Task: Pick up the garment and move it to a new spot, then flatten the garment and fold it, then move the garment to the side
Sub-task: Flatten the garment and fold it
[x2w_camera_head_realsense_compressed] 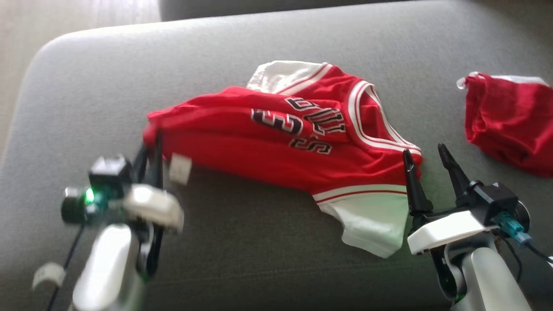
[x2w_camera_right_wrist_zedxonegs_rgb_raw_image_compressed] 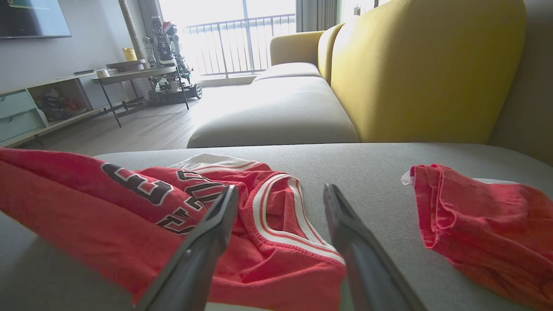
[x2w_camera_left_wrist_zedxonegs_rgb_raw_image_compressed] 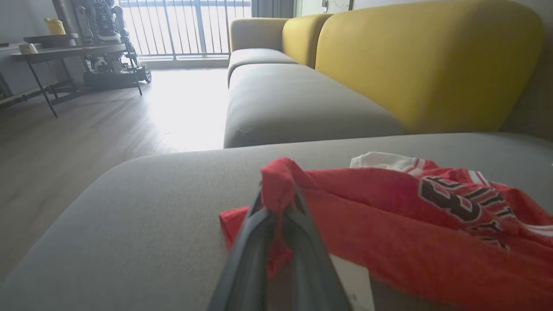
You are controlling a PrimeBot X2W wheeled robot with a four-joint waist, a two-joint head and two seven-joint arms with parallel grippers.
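Left hand (x2w_camera_head_realsense_compressed: 150,144) is clamped on a bunched corner of the red jersey (x2w_camera_head_realsense_compressed: 259,147), which lies crumpled on the grey sofa cushion (x2w_camera_head_realsense_compressed: 95,86). Right hand (x2w_camera_head_realsense_compressed: 424,150), fingers spread, sits beside the shoulder edge. It should stay open by that edge, while the left hand should spread the hem and let go. A second red garment (x2w_camera_head_realsense_compressed: 510,125) lies farther right.

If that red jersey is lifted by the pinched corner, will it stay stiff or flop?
Probably flops: the red jersey already lies in soft folds and bunches where the left end effector pinches its edge. Likely light, being thin cloth. It may drag rather than glide on the woven-looking grey cushion.
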